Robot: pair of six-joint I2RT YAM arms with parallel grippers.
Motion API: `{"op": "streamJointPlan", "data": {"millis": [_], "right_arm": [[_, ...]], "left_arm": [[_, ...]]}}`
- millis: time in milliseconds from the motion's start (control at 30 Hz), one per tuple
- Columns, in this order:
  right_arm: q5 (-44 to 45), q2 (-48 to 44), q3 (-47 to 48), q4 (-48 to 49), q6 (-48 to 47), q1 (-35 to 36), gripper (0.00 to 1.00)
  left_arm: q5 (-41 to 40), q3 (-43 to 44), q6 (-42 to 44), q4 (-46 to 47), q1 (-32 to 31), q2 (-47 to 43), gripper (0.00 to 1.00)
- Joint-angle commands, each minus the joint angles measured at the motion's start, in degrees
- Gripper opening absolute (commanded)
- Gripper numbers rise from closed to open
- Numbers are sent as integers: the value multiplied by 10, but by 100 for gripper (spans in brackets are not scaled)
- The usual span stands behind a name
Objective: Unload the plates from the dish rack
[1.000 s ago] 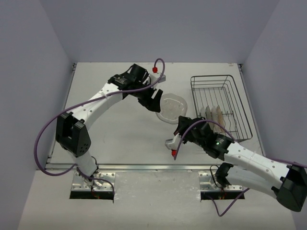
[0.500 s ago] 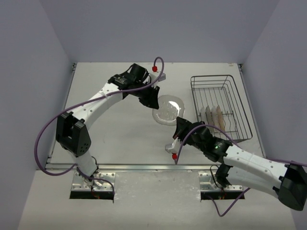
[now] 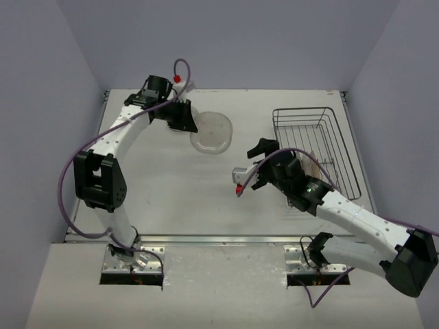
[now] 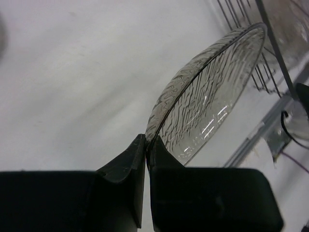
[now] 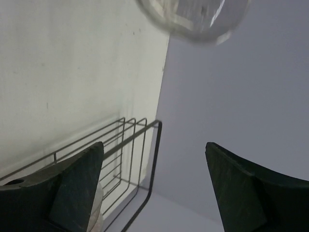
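A translucent clear plate [image 3: 211, 131] hangs above the table at the back centre-left, with my left gripper [image 3: 188, 125] shut on its near rim. The left wrist view shows that plate [image 4: 212, 101] edge-on, its rim pinched between the fingertips [image 4: 137, 150]. My right gripper [image 3: 258, 161] stands open with nothing in it, just left of the dish rack [image 3: 306, 110]. At least three pale plates [image 3: 307, 164] stand upright among the tines in the rack's near half. In the right wrist view the fingers [image 5: 77, 188] are spread wide, with the rack's rim [image 5: 153, 145] beyond and the clear plate [image 5: 193, 19] at the top.
The rack sits at the table's right side close to the right wall [image 3: 391, 103]. Purple cables [image 3: 68, 178] loop from both arms. The left arm's elbow [image 3: 99, 181] stands at the table's near left.
The left gripper shut on the clear plate and carried it back and to the left. The right gripper let go of it, opened wide and drew back toward the rack.
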Motion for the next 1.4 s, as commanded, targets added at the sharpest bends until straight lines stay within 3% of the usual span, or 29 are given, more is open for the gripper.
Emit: {"op": "streamJointPlan", "data": {"millis": [0,133,300,467,733,800,900,967,1133,1367], "right_arm": [[-30,16,88,-130,257,-105,87],[-95,25,124,-216,381,-193,87],[-135,14,128,-265,466,-253,89],[-215,19,161,-332,565,-348,90],[-336,37,214,-398,619,-477,90],[-356,47,226,-414,633,-504,89],[-388,66,244,-436,652,-539,84],[-391,77,252,-445,659,-555,75],[-402,118,266,-468,654,-605,59],[-397,169,281,-489,609,-633,40]], "left_arm": [[-23,93,-46,10,107,69,0],[-54,207,-67,0,175,173,0],[-69,319,-53,-19,199,286,0],[-58,367,-53,1,202,366,3],[-45,408,-49,15,201,427,9],[-45,407,-45,15,202,430,18],[-45,397,-41,19,202,418,55],[-47,380,-43,29,202,390,75],[-42,374,-45,27,200,319,82],[-48,362,-36,-2,182,192,82]]}}
